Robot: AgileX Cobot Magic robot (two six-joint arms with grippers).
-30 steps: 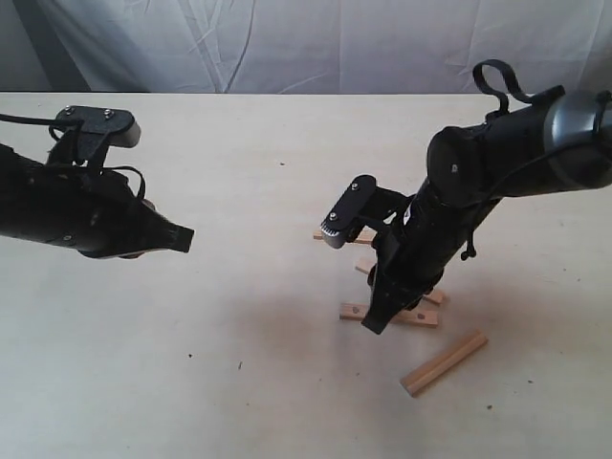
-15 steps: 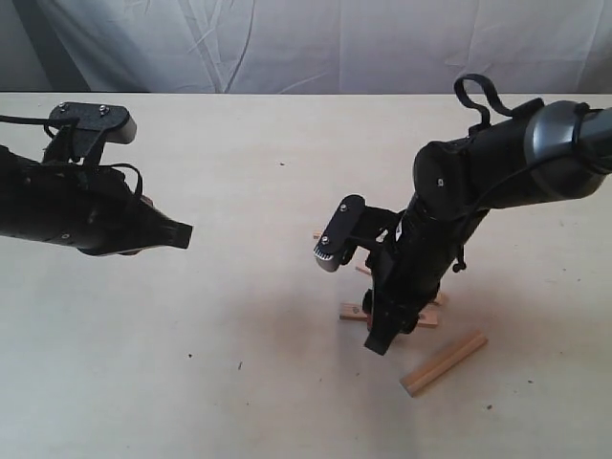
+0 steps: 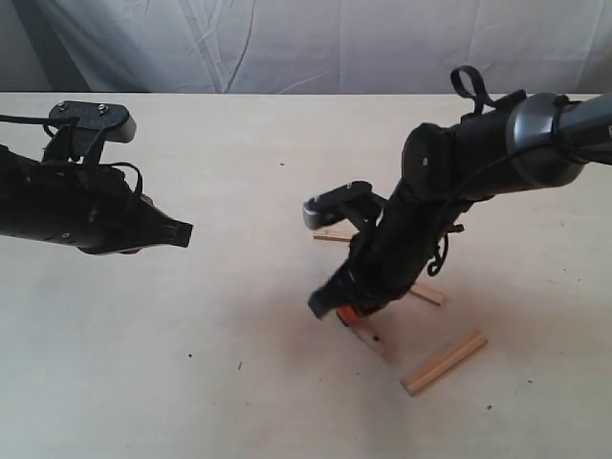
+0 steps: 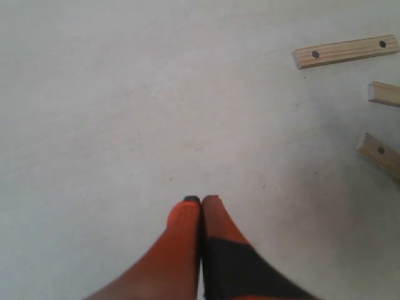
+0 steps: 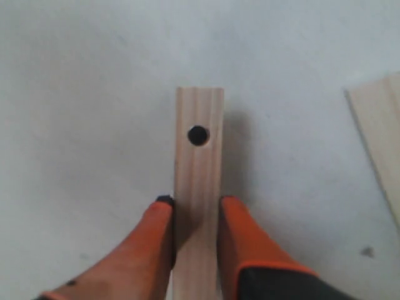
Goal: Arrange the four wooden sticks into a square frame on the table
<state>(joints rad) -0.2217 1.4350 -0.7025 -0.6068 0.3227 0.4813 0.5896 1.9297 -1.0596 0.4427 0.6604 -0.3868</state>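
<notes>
One wooden stick [image 5: 199, 162] lies clamped lengthwise inside the right gripper [image 5: 197, 203].

The stick [image 5: 199, 181] is pale, fine-grained bare wood, the table [image 3: 239, 402] smooth and matt, the backdrop [image 3: 316, 43] creased cloth.

Soft, even, bright light, faint diffuse shadows on the pale table [image 3: 239, 402], wrist views slightly soft, stick [image 5: 199, 175] edges hazy, colours washed

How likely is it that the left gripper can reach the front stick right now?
Probably not cleanly. The left gripper hangs shut far off to the left, and the right gripper, clamping the middle stick, sits roughly between it and the front stick.
</notes>
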